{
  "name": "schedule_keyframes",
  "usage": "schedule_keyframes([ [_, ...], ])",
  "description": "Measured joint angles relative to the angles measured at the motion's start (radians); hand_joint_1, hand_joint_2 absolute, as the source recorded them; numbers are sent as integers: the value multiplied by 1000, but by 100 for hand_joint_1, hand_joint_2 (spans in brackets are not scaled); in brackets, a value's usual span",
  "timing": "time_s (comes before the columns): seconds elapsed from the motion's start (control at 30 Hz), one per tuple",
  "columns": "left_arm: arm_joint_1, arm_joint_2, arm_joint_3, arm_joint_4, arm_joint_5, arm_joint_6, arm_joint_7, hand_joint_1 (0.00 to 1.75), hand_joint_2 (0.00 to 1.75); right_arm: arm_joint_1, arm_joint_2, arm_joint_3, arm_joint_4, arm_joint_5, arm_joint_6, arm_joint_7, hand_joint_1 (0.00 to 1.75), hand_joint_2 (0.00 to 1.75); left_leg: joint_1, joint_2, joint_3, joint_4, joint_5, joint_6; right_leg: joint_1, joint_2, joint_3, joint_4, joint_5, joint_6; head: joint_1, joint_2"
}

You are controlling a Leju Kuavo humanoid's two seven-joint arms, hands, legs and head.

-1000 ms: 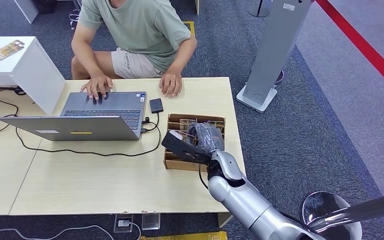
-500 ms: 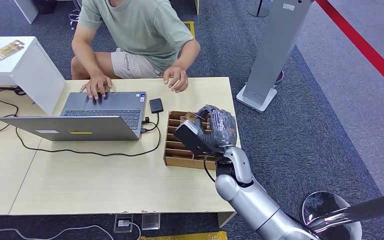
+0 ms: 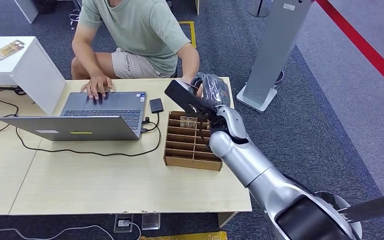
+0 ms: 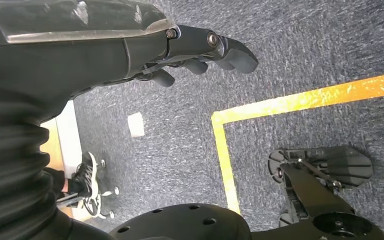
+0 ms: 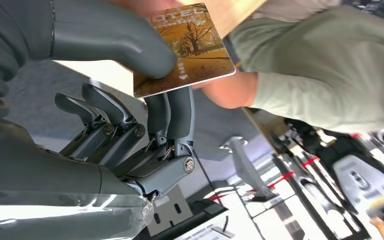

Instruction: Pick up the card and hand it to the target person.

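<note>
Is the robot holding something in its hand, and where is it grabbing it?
Yes. The right hand pinches the card at one end, between thumb and fingers. The left hand holds nothing.

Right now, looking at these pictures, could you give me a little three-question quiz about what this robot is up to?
1. True or false: the right robot hand pinches a card between thumb and fingers.
2. Multiple choice: what sits on the table directly beside the laptop? A) a divided cardboard box B) a bowl C) a stack of plates
3. Fill in: the left robot hand hangs over the ____, holding nothing.

Key
1. True; the card shows an autumn tree picture.
2. A; the cardboard box has several slots.
3. Floor; grey carpet with a yellow line lies below it.
</note>
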Motion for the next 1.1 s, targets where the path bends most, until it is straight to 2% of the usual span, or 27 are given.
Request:
schedule_keyframes([
  [0.23,0,6,0,0,6,-1,10,0,175,-85,44,15,217,13,19,34,175,175,0,0,0,0,0,0,0,0,0,0,0,0,2,0],
  [0.37,0,10,0,0,6,-15,24,0,175,-97,53,16,283,16,19,38,0,175,0,0,0,0,0,0,0,0,0,0,0,0,2,0],
  [0.6,1,12,-2,0,6,-22,13,0,175,-101,54,17,342,5,-3,1,0,175,0,0,1,0,0,0,0,0,0,0,0,0,0,0],
  [0.83,2,12,-1,0,26,-6,7,0,175,-107,60,5,345,-61,-108,-97,0,175,0,0,1,0,0,0,0,1,0,0,0,0,0,0],
  [0.97,3,12,0,0,39,1,7,0,175,-92,51,-17,271,-118,-146,-133,0,175,0,0,1,0,0,0,0,1,0,0,0,0,0,0],
  [1.1,5,12,1,0,52,4,9,0,175,-28,5,-37,94,-166,-130,-111,0,175,0,0,1,0,0,0,0,1,0,0,0,0,1,0],
])
